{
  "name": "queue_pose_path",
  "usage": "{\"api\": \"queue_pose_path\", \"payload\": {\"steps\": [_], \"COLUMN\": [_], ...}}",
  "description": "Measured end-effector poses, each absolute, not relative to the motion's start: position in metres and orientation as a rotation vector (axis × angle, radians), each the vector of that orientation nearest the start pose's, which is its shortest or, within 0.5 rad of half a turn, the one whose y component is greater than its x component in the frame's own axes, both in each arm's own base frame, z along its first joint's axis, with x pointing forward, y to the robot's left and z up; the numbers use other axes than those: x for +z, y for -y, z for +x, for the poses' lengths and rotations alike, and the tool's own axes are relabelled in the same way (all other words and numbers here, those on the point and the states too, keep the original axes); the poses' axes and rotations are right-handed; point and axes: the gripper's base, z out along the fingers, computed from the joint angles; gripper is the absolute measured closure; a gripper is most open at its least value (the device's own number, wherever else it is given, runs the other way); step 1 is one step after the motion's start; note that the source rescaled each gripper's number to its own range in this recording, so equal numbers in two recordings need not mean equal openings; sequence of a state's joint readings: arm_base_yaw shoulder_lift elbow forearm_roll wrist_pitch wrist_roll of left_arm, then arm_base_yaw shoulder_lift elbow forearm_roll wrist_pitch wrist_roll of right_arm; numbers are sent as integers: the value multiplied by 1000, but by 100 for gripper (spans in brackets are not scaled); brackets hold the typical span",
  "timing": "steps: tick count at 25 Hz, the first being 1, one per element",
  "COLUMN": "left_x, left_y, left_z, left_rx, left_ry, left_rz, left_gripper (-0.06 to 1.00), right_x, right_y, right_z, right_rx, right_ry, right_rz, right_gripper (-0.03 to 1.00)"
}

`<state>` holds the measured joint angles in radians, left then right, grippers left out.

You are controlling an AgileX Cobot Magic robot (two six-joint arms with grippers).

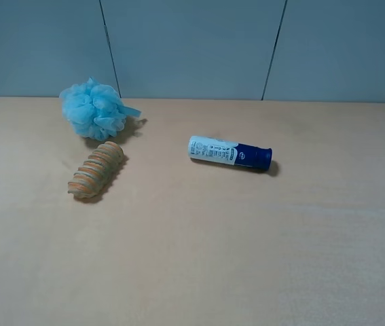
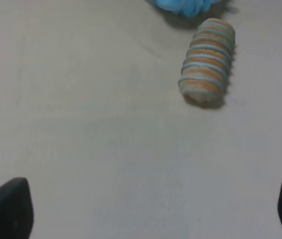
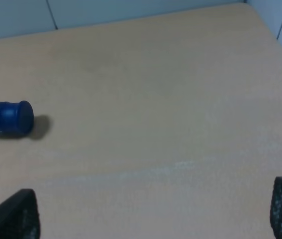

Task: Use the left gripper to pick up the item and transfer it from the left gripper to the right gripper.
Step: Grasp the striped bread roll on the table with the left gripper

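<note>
The item [image 1: 97, 171], a ribbed roll striped orange and tan, lies on the table at the left, just in front of the blue puff. It also shows in the left wrist view [image 2: 208, 60], some way off from the fingers. My left gripper [image 2: 150, 211] is open and empty above bare table; only its two black fingertips [image 2: 9, 209] show at the picture's corners. My right gripper [image 3: 153, 211] is open and empty too, with its fingertips [image 3: 14, 216] over bare table. Neither gripper shows in the exterior high view.
A fluffy light-blue bath puff [image 1: 94, 109] sits at the back left, just behind the roll's far end. A white-and-dark-blue tube [image 1: 229, 153] lies near the middle; its blue cap shows in the right wrist view [image 3: 6, 118]. A grey wall [image 1: 192, 47] backs the table.
</note>
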<state>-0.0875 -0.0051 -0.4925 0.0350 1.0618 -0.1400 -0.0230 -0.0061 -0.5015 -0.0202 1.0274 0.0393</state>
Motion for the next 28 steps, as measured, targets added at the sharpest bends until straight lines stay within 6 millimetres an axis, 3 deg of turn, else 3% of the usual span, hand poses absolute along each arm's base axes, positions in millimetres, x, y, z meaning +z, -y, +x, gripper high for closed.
{"api": "queue_pose_path", "payload": {"steps": [13, 18, 23, 28], "left_x": [275, 300, 335, 340], "left_y": [-3, -2, 2, 7], "left_z": [-5, 2, 39, 98], "left_rx": [-112, -115, -105, -62], "left_ry": [-2049, -2082, -2203, -2401], "left_rz": [-58, -59, -62, -21], "left_gripper": [-3, -3, -3, -4], "right_x": [280, 280, 280, 280], "right_y": [1, 1, 1, 1], "right_z": [-5, -5, -5, -5], "right_rx": [-14, -14, -14, -14], "right_ry": [-2002, -2002, -2002, -2002], "right_rz": [63, 63, 63, 63], "right_gripper": [-3, -3, -3, -3]}}
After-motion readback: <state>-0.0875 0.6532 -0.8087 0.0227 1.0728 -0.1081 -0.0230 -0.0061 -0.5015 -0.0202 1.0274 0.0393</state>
